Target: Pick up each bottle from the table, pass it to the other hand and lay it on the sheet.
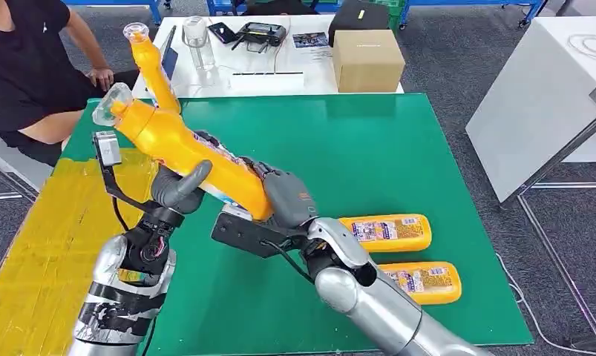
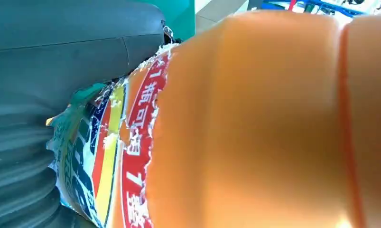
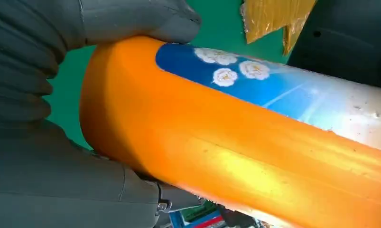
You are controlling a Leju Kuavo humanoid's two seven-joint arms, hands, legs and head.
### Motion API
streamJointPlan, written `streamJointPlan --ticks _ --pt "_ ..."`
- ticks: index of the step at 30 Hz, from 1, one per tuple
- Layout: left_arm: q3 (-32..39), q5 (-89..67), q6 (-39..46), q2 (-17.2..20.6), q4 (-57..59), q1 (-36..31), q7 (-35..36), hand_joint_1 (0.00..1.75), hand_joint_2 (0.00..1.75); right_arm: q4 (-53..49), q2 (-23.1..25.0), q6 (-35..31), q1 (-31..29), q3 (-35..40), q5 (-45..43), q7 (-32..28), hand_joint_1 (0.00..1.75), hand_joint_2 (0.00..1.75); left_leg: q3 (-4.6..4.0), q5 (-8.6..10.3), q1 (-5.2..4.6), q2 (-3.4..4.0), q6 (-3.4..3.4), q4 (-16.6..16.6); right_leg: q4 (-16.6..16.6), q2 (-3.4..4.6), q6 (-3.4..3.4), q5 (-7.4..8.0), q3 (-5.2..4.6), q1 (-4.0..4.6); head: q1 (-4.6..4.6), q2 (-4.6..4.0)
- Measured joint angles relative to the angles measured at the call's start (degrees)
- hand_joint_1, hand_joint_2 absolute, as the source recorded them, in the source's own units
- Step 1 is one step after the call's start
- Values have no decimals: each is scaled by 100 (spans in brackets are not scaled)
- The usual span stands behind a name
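Over the green table mat (image 1: 398, 148), both of the robot's hands are on one long orange plastic bottle (image 1: 183, 152) with a clear cap and a blue, red and white label. The bottle is held in the air, tilted, its capped neck pointing up and away toward the mat's far left corner and its base low near the mat's middle.

The right hand (image 1: 283, 196) wraps the bottle's base end: in the right wrist view the thick grey thumb (image 3: 141, 21) presses over the top of the orange body and the palm cups it from below. The left hand (image 1: 177, 189) grips the bottle further up, at mid-body, with its thumb (image 1: 194, 178) curled across the orange side; the label sits tight against the grey ribbed cover (image 2: 22, 156) in the left wrist view. How the left hand's other fingers lie I cannot tell.

A second orange bottle (image 1: 148, 63) sticks up behind the held one, at the mat's far left corner; what supports it is hidden.

Two more orange labelled bottles lie flat on the mat's near right part, one (image 1: 387, 232) just beyond the other (image 1: 424, 282).

A yellow sheet (image 1: 50, 245) covers the strip left of the mat. A seated person in a black top (image 1: 20, 67) is beyond that corner, and a brown cardboard box (image 1: 367, 59) stands on the white table past the mat's far edge.
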Motion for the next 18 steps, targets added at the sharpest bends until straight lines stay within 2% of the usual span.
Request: streamJointPlan --ticks 12,13,14,15,16,17,18 --pt "28 -7 0 -2 0 52 -42 175 175 0 -2 -4 60 0 -17 0 175 175 -2 0 0 0 0 0 0 0 0 0 -4 0 0 0" --pt "28 -7 0 -2 0 53 -42 175 175 0 -2 -4 61 0 -17 0 147 175 -2 0 0 0 0 0 0 0 0 0 -4 0 2 0" --pt "28 -7 0 -2 0 53 -41 175 175 0 -2 -4 61 0 -17 2 23 175 -2 0 0 0 0 0 0 0 0 0 -4 0 0 0" --pt "31 -7 0 -2 0 53 -44 175 175 0 -2 -7 62 0 -15 0 0 175 -2 0 0 0 0 0 0 0 0 0 -4 0 0 0" --pt "31 -11 0 -2 0 55 -50 175 175 0 -4 -22 69 0 -13 0 0 175 -2 0 0 0 0 0 0 0 0 0 -4 0 0 0" --pt "31 -28 0 -2 0 56 -61 175 175 0 -9 -39 87 0 6 -2 0 0 -2 0 0 0 0 0 0 0 0 0 -3 0 0 0" --pt "33 -67 0 -2 0 56 -63 175 175 0 -15 -70 128 0 48 -18 0 0 -2 0 0 0 0 0 0 0 0 0 -3 0 0 0"
